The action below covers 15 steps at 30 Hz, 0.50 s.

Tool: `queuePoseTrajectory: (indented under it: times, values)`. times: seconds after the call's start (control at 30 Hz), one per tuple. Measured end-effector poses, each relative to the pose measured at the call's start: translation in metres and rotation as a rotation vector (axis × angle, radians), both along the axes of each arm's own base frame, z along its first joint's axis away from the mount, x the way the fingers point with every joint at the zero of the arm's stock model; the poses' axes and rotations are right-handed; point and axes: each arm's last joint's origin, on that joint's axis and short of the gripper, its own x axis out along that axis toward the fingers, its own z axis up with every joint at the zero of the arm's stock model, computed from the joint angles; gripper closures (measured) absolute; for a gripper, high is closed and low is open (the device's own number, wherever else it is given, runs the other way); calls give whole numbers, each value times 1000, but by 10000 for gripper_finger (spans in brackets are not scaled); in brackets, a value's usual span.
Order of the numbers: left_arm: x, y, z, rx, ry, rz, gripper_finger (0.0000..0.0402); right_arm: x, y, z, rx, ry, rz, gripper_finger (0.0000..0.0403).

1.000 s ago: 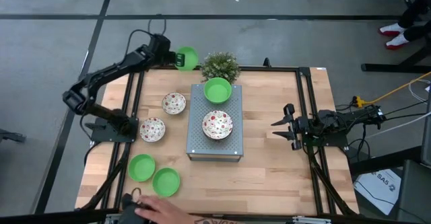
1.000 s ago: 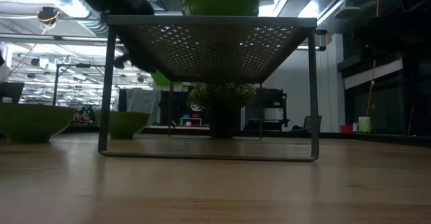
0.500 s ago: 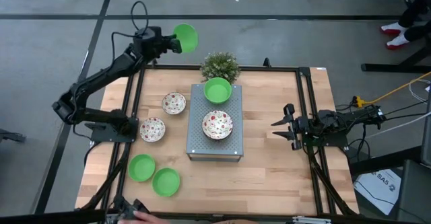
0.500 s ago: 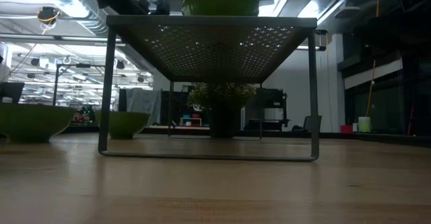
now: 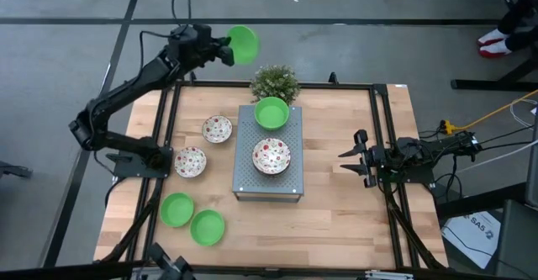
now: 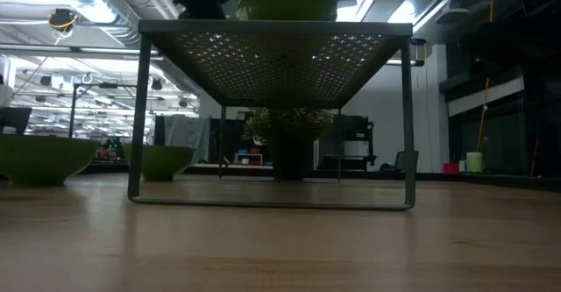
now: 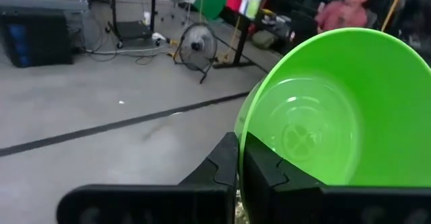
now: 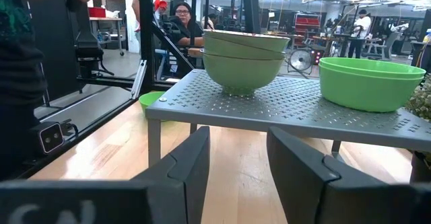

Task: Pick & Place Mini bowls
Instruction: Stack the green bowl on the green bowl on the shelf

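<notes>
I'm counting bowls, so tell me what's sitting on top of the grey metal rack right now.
Four bowls sit on the grey rack: a stack of two plain green bowls at the plant end and a stack of two topped by a speckled white bowl nearer the middle.

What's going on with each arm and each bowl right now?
left gripper: shut on green bowl, held beyond the table's far edge
right gripper: open, empty, waiting
rack: holds two stacks of two bowls, one green, one topped by a speckled bowl
table: two speckled, two green bowls
</notes>
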Motion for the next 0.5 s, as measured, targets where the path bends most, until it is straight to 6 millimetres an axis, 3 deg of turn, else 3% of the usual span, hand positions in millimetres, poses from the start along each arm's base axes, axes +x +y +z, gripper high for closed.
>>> queuePoseTrajectory:
  times: [0.5]
  values:
    - [57,-3,43,15,265,-188,398,0,0,0,0,0,0,256]
